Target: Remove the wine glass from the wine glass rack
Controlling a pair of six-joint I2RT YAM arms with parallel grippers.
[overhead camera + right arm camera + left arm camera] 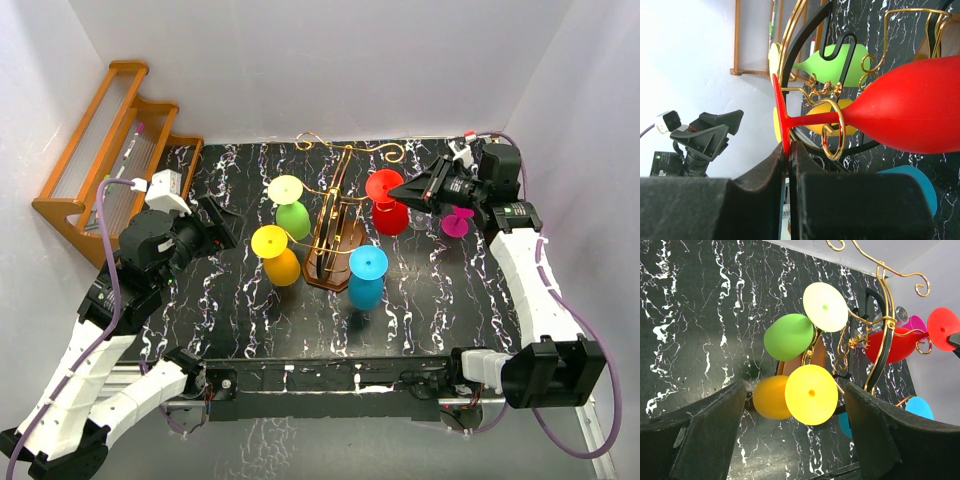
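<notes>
**Right gripper pinches the red glass by its foot**

The right gripper [789, 150] has its pads pressed together on the thin rim of the foot of the red wine glass [910, 107]. From the fingertips the stem runs away through a gold loop of the wine glass rack [832, 137], and the bowl hangs beyond it. The glass looks light, smooth and probably plastic. It should carry easily, but may pivot or slip in an edge pinch. A deeper hold on the foot, nearer the stem, seems steadier. The left gripper [224, 228] stands spread, with the yellow glass [811, 394] straight ahead of its fingers, untouched.
</notes>
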